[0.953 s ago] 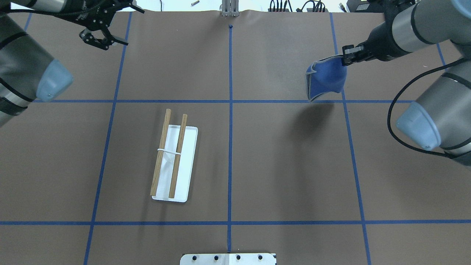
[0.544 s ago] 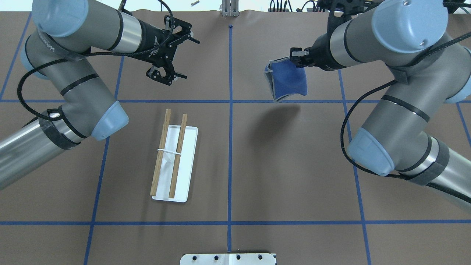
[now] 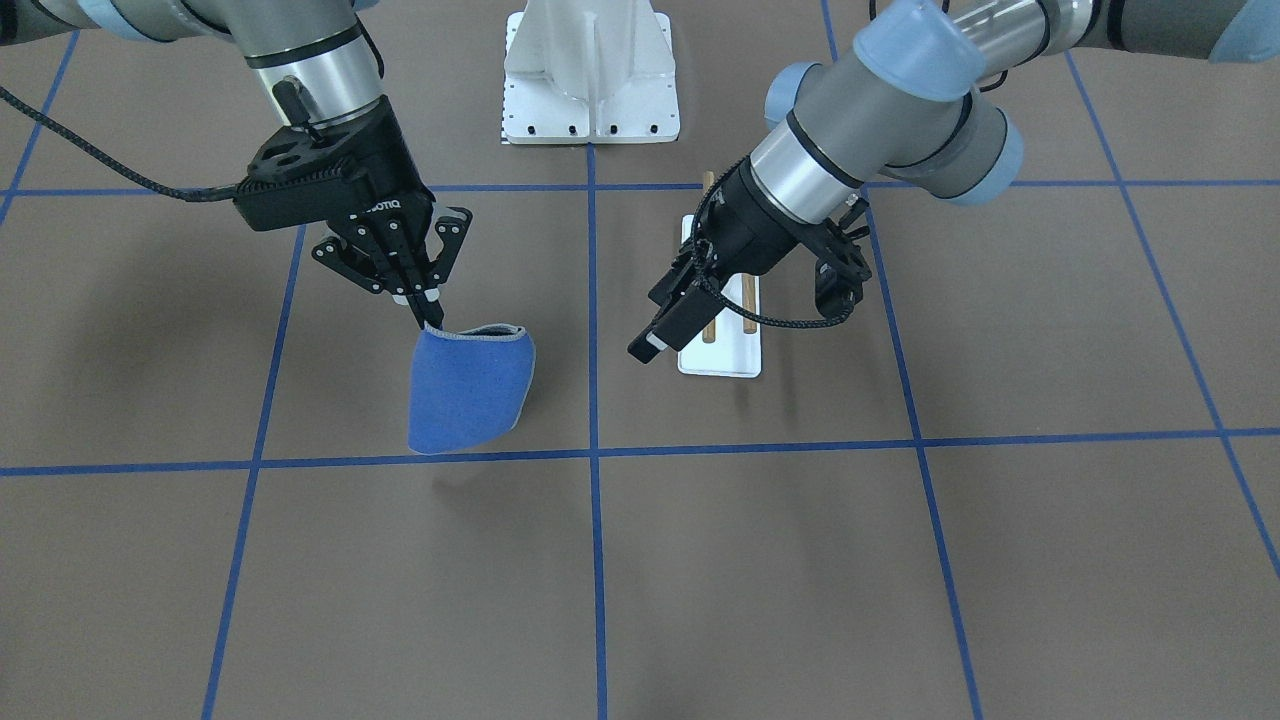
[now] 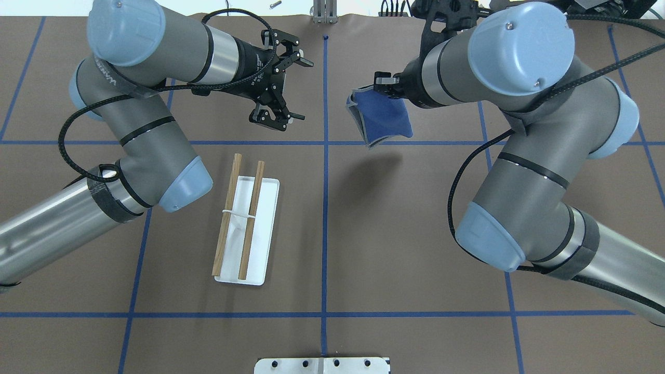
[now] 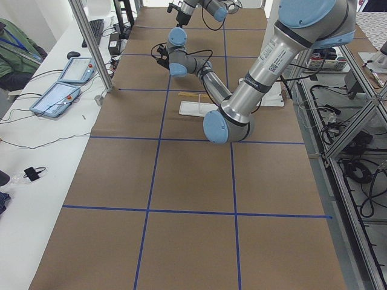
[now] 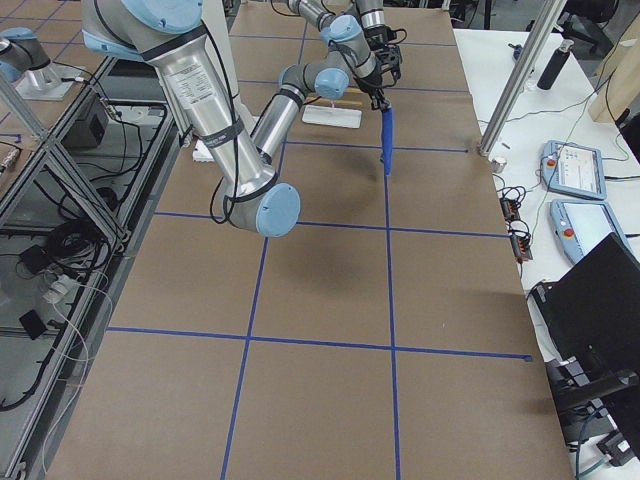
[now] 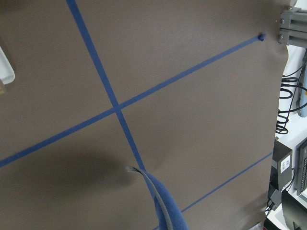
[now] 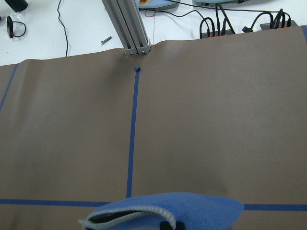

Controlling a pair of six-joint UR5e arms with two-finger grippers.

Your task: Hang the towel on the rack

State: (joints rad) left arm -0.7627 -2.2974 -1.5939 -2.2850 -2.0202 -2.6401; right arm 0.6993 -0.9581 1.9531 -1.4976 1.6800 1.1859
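The royal-blue towel (image 4: 387,117) with a grey stitched edge hangs folded from my right gripper (image 4: 382,83), which is shut on its top edge, above the table just right of the centre line. It also shows in the front view (image 3: 465,385), where the right gripper (image 3: 428,318) pinches it. My left gripper (image 4: 301,89) is open and empty, just left of the centre line, facing the towel and apart from it. The rack (image 4: 262,228), two brown dowels over a white base, stands on the table nearer me than the left gripper.
Blue tape lines divide the brown table cover. The white bolted pedestal (image 4: 322,365) sits at the near edge. A metal post (image 4: 323,13) and cables lie at the far edge. Both arms' elbows (image 4: 184,184) hang over the table.
My right gripper has carried the towel left toward the centre line. My left gripper has swung right toward the centre line, still open. The rack has not moved.
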